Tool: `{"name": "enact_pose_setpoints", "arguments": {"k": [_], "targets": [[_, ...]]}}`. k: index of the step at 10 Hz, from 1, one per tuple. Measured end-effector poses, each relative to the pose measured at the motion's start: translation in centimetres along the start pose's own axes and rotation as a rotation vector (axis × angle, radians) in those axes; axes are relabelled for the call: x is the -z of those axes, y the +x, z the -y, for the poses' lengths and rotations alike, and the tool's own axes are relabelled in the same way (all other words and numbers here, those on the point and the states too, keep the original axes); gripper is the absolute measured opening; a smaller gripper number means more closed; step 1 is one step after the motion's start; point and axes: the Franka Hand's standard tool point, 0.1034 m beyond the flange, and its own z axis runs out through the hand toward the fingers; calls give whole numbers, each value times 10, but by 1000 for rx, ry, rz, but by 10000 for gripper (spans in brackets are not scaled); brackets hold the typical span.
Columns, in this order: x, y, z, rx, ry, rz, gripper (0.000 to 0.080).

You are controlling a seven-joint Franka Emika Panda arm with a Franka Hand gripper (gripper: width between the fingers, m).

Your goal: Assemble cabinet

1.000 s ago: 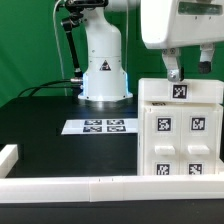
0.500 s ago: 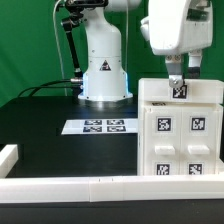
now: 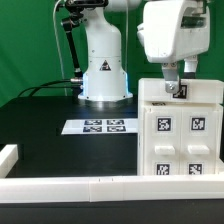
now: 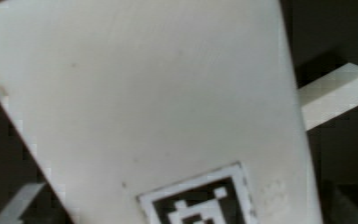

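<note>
The cabinet (image 3: 180, 130) is seen standing on the black table (image 3: 50, 115) at the exterior view's right, its tagged white blocks facing the camera. The gripper (image 3: 175, 85) is held at the cabinet's top edge, over the uppermost tag. The fingers are parted most of the way. The wrist view is filled by a white panel (image 4: 149, 110). The marker board (image 3: 100, 126) is seen lying flat beside the cabinet.
</note>
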Motion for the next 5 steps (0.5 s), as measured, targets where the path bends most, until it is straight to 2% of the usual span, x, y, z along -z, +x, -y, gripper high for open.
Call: {"name": "enact_pose_setpoints", "arguments": {"k": [1, 5], "targets": [[0, 0, 0, -17, 0, 0, 553], [0, -1, -1, -195, 2, -2, 556]]}}
